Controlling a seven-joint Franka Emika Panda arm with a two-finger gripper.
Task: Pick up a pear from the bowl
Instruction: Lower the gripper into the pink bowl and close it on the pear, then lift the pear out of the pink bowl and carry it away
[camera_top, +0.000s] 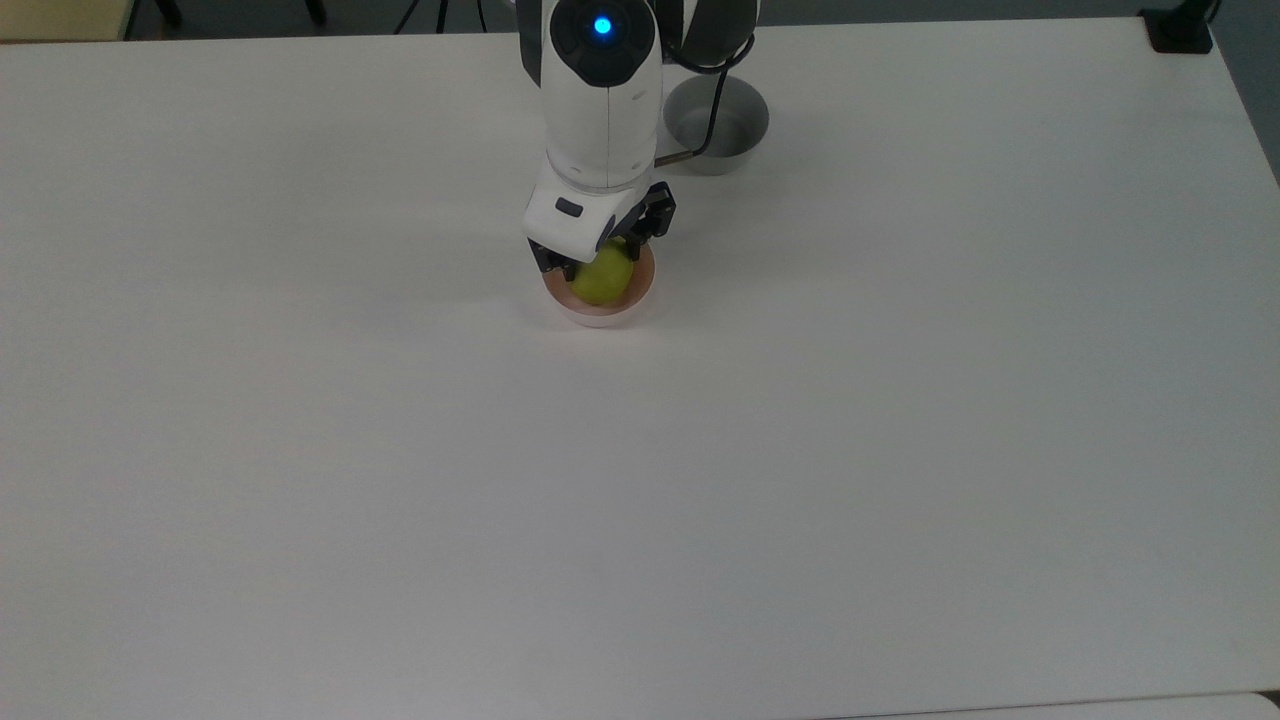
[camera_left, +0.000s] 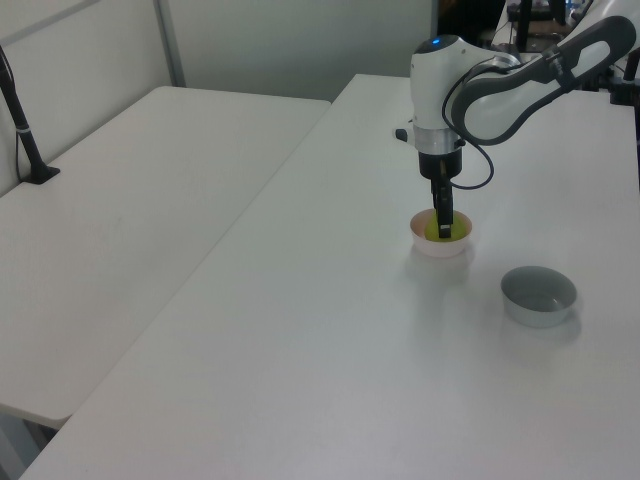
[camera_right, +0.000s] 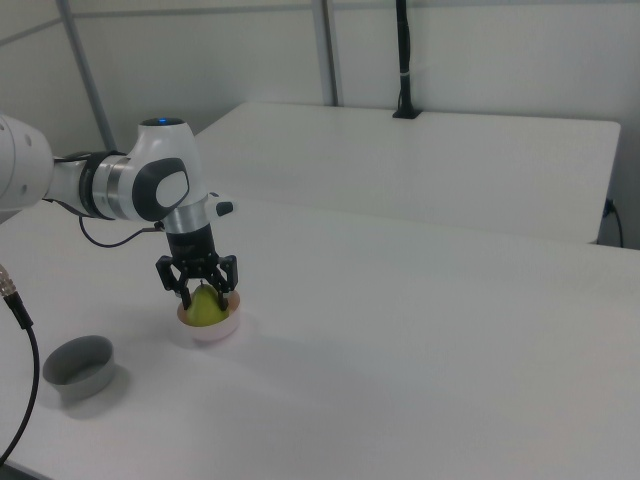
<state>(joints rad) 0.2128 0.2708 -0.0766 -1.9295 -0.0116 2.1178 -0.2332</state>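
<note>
A yellow-green pear (camera_top: 605, 281) (camera_right: 206, 310) sits in the small pale pink bowl (camera_top: 598, 315) (camera_right: 212, 331) (camera_left: 438, 246) near the far middle of the white table. My gripper (camera_top: 597, 256) (camera_right: 208, 293) is lowered straight down over the bowl, closed on the pear, with one finger on each side of its upper part. In the top view the wrist hides the pear's stem and top. In the left view the fingers stand in front of the pear (camera_left: 447, 233).
An empty grey bowl (camera_top: 718, 125) (camera_left: 539, 295) (camera_right: 80, 368) stands a short way behind the pink one, on the top view's right, partly behind the arm's cable. A second white table (camera_left: 120, 200) adjoins on the left view's left.
</note>
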